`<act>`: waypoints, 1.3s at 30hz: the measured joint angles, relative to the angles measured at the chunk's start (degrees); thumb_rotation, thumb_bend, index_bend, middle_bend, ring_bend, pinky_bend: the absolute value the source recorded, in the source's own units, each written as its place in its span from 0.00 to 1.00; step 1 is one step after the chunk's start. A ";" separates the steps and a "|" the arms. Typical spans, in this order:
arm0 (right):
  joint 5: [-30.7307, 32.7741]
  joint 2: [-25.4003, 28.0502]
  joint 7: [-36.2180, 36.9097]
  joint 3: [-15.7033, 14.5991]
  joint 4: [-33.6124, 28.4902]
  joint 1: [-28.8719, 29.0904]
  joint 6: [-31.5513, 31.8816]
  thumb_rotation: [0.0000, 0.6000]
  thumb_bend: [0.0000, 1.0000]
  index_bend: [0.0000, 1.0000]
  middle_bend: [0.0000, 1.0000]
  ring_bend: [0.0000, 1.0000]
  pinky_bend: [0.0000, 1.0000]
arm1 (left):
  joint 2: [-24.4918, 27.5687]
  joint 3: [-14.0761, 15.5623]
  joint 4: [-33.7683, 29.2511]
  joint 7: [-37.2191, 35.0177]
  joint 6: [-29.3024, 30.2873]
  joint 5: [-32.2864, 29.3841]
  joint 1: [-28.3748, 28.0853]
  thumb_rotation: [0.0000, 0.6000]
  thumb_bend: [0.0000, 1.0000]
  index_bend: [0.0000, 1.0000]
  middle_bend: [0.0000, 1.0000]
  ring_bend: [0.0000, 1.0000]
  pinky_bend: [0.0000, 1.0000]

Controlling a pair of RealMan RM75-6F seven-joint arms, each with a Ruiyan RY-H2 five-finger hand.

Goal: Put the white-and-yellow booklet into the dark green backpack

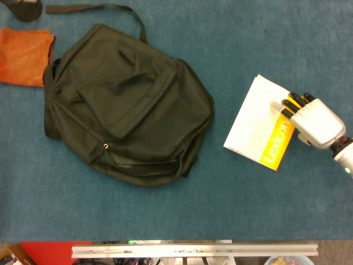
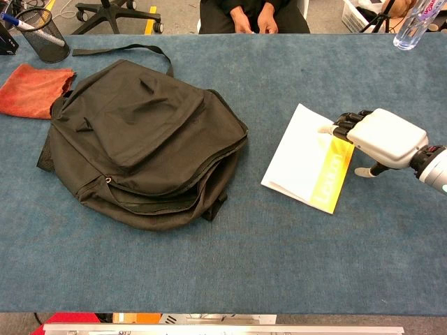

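Note:
The dark green backpack (image 1: 127, 105) (image 2: 140, 139) lies flat on the left half of the blue table, and I can see an open zipper along its near edge. The white-and-yellow booklet (image 1: 253, 124) (image 2: 300, 157) lies flat to its right, yellow strip on the right side. My right hand (image 1: 314, 121) (image 2: 384, 136) rests palm down at the booklet's yellow edge, its dark fingers (image 1: 292, 103) reaching over the strip near the upper corner. The thumb (image 2: 365, 172) sticks out beside the booklet, off the paper. The hand holds nothing. My left hand shows in neither view.
An orange cloth (image 1: 22, 55) (image 2: 31, 89) lies left of the backpack, with a mesh pen cup (image 2: 42, 35) behind it. The backpack strap (image 1: 110, 8) trails toward the far edge. A water bottle (image 2: 411, 24) stands at the far right, and a seated person (image 2: 251, 14) is across the table.

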 measured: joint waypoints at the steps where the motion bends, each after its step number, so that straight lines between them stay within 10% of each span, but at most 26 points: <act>1: 0.16 -0.21 0.03 -0.02 0.28 0.14 -0.08 1.00 0.12 0.15 0.28 0.18 0.33 | 0.00 -0.03 0.01 -0.01 -0.01 0.03 -0.02 1.00 0.26 0.28 0.19 0.11 0.07; 39: 1.06 -6.06 2.23 -0.68 5.18 5.37 0.05 1.00 0.34 0.20 0.33 0.21 0.35 | 0.32 -0.29 1.81 -3.34 -0.08 -0.15 0.44 1.00 0.26 0.28 0.19 0.11 0.07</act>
